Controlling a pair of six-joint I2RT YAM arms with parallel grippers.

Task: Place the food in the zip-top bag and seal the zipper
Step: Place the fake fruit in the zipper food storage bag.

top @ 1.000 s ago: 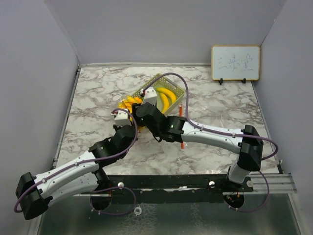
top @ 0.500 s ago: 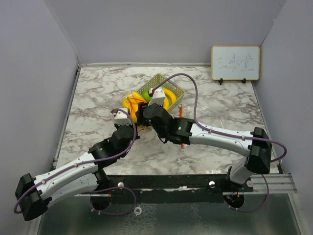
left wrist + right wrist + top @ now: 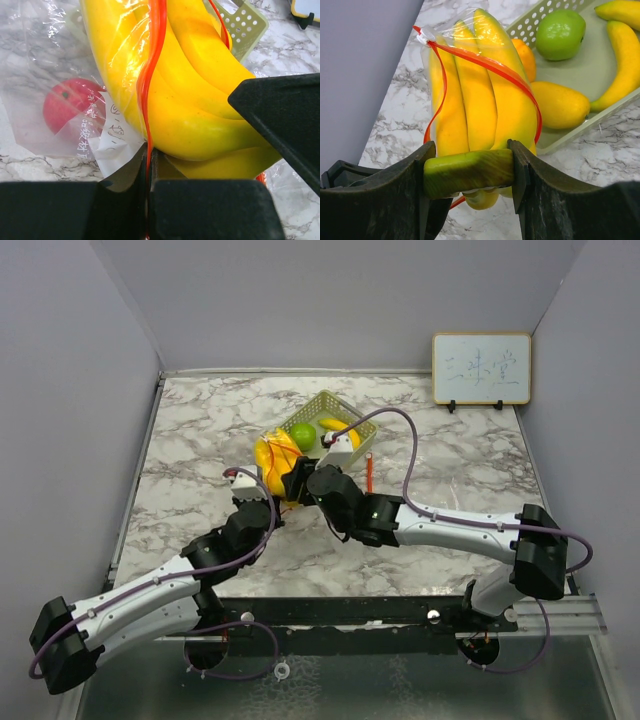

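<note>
apple point(image 3: 67, 102) lies in the bag point(image 3: 30, 125), bunch point(image 3: 475, 95) halfway in, left of the basket point(image 3: 540, 20). right gripper point(image 3: 468, 172) clamps its stem; left gripper point(image 3: 150, 155) pinches the zipper point(image 3: 155, 50). lime point(image 3: 560, 32) and bananas point(image 3: 625, 55) sit in the basket; sealing is left.

Lab test cell: grey walls point(image 3: 330, 300), marble tabletop point(image 3: 200, 440), whiteboard point(image 3: 481, 368).

Banana bunch point(image 3: 475, 95) in bag point(image 3: 25, 115) beside basket point(image 3: 540, 15)
</note>
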